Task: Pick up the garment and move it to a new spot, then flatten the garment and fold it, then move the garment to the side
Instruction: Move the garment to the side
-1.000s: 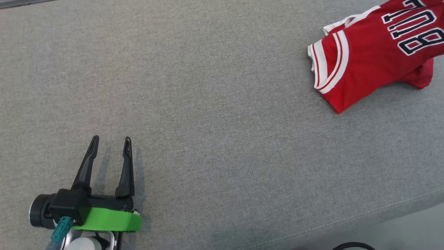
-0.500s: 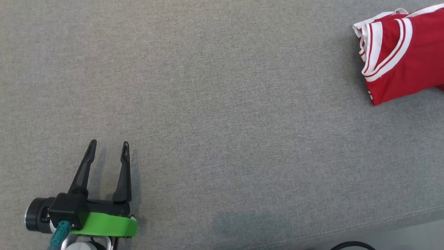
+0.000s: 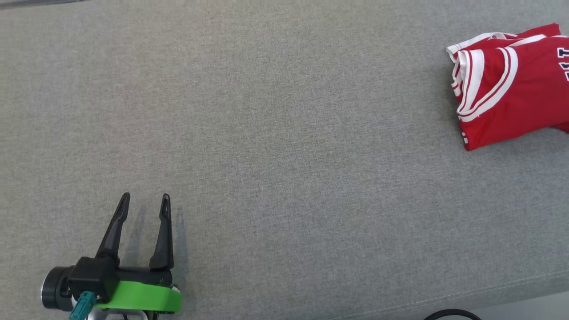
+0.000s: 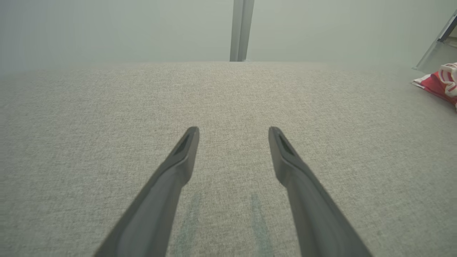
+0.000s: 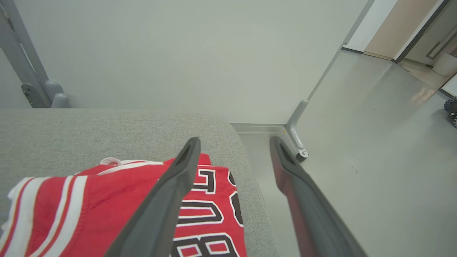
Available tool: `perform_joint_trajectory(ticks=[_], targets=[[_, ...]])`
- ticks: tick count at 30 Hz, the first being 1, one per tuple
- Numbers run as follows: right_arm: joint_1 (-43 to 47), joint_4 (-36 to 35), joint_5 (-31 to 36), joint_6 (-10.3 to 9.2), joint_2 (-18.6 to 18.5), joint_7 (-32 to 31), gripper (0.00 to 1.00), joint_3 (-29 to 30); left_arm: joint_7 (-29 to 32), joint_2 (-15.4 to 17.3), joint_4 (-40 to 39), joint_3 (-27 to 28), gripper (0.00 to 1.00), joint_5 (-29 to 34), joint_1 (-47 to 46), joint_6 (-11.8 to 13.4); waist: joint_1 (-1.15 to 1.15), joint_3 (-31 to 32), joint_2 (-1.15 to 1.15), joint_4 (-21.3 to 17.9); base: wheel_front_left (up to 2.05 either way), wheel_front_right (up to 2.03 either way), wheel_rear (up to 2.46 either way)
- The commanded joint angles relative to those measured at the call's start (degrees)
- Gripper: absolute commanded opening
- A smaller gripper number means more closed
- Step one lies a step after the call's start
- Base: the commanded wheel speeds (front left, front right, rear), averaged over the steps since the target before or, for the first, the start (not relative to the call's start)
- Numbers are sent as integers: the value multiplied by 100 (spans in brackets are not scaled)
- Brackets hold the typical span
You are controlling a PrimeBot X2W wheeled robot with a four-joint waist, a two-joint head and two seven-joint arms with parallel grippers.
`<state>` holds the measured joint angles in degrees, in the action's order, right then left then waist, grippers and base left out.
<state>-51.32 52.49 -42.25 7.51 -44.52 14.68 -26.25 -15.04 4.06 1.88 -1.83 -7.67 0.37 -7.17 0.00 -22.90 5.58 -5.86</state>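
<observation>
The garment (image 3: pixel 506 89), a folded red jersey with white trim and dark lettering, lies at the far right of the grey padded surface (image 3: pixel 284 133). My left gripper (image 3: pixel 146 196) hovers low at the lower left, open and empty, far from the jersey. In the left wrist view its fingers stay spread (image 4: pixel 232 130) over bare fabric, and the garment (image 4: pixel 437 84) shows at the right edge. In the right wrist view my right gripper (image 5: pixel 234 140) is open just above the garment (image 5: pixel 89 207). One finger crosses over the lettering, the other stands past the surface's edge; nothing is held.
The surface's right edge (image 5: pixel 250 178) drops to a pale floor (image 5: pixel 375 142) beside the jersey. A metal frame post (image 5: pixel 298 139) stands at that corner and a wall runs behind. A dark cable (image 3: pixel 451 314) curls below the front seam.
The garment has slid to the right across the surface and settled flat near its right end. The head view has shifted slightly. The left gripper has stayed open in place.
</observation>
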Motion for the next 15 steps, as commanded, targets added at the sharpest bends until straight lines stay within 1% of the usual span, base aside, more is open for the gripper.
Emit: perform_joint_trajectory(ticks=[1,3,5,6,9,11,13,15], targets=[[220,-176,165,-5,-75,40,100,128,-15,-35,8,33,100,-74,105,46,0,266,0,38,0,0,0],[503,-601,426,-5,-55,45,100,443,-15,-58,39,67,100,-124,158,70,0,444,0,60,0,0,0],[1029,-1028,668,-4,148,45,100,778,-15,-66,100,105,100,-194,234,122,0,650,0,83,0,0,0],[1029,-1028,668,-4,148,45,100,778,-15,-66,100,105,100,-194,234,122,0,650,0,83,0,0,0],[1787,-1779,972,-5,428,42,100,1356,-15,-92,240,159,100,-285,384,207,0,989,0,141,0,0,0],[2417,-2248,1214,-7,648,43,100,1785,-15,-100,349,186,100,-350,472,278,0,1205,0,221,0,0,0],[3094,-2689,1459,-7,991,41,100,2159,-15,-108,434,171,100,-360,536,321,0,1385,0,316,0,0,0],[3663,-3098,1866,-6,1300,42,100,2558,-16,-106,568,134,100,-313,597,356,0,1539,0,403,0,0,0]])
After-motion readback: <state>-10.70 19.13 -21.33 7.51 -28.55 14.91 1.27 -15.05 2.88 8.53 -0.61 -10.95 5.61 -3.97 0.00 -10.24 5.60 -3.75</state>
